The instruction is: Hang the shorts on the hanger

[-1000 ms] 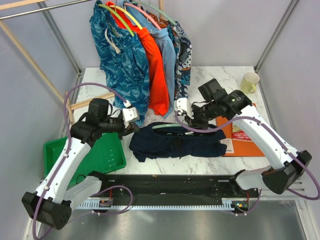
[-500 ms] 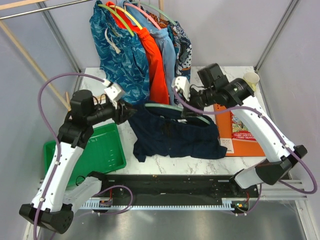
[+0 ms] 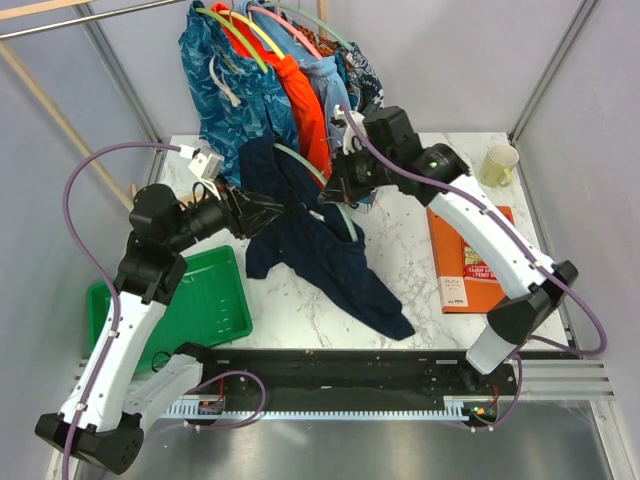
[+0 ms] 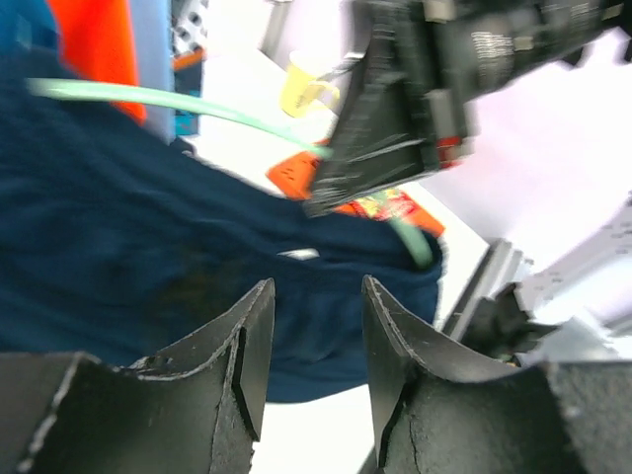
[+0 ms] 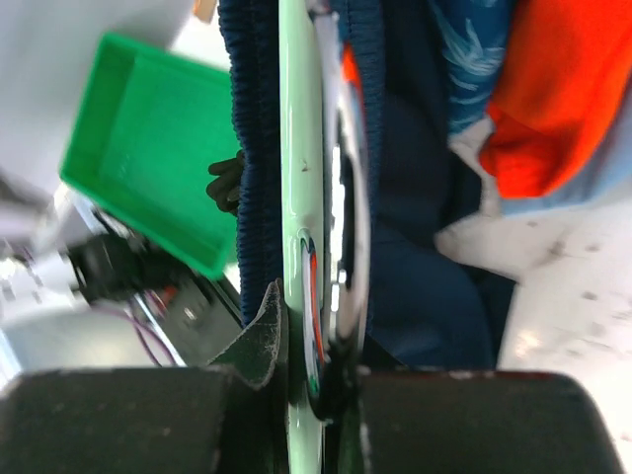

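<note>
A white marble table point(image 3: 420, 290) stood between grey walls, with hung clothes point(image 3: 250, 110) filling the rail at the back. Above the table's middle, the right gripper point(image 3: 338, 195) pinched the hanger point(image 3: 300, 165), its jaws pressed onto the mint plastic. The right wrist view showed the hanger point(image 5: 299, 148) edge-on between the fingers. The shorts point(image 3: 320, 250) were draped over the hanger with the waist end up, and one leg trailed down toward the near edge. Lifting the hanger that high probably let the cloth hang free, so that its own weight seated it on the plastic.

The left gripper point(image 3: 262, 212) sat just beside the shorts' left fold. Its jaws were spread with nothing between them, and the navy cloth point(image 4: 148, 227) lay just beyond the tips. From there it looked placed to steady or tug the fabric. The tray point(image 3: 190, 310), book point(image 3: 470, 265) and cup point(image 3: 499, 163) lay well apart from the work.
</note>
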Tool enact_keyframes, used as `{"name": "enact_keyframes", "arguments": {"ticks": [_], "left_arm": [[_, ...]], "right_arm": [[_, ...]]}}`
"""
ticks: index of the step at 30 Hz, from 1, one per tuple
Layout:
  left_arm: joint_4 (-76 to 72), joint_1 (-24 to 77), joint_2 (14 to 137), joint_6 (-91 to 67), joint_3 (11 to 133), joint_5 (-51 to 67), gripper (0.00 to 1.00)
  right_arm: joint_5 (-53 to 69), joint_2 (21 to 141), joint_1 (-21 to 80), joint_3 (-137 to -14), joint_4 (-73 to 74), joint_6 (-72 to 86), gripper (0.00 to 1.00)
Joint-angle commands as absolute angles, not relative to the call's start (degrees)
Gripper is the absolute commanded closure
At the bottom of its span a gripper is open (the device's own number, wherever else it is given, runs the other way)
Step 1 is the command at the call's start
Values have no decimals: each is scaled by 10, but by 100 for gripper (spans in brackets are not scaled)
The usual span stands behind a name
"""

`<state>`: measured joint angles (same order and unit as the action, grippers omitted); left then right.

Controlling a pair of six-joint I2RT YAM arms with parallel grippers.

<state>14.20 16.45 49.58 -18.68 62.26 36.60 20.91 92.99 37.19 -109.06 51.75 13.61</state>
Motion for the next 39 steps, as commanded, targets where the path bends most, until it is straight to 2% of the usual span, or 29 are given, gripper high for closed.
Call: {"name": "enact_keyframes", "arguments": {"ticks": [1, 8, 16, 27, 36, 39], "left_arm": [[105, 171, 487, -275, 586, 409, 52], [112, 175, 474, -292, 548, 424, 52], [120, 181, 454, -282, 493, 376, 52], [118, 196, 462, -283, 460, 292, 53], [116, 190, 473, -350, 453, 276, 61], [122, 185, 483, -370, 451, 270, 69]], "right_arm": [[165, 965, 411, -1145, 379, 286, 100], [58, 1022, 469, -1157, 339, 334, 100], [-71, 1060, 525, -1207, 337, 324, 100], [-155, 1090, 571, -1230, 320, 321, 100], [-156, 1102, 577, -1237, 316, 326, 100], [-156, 1101, 579, -1237, 316, 326, 100]]}}
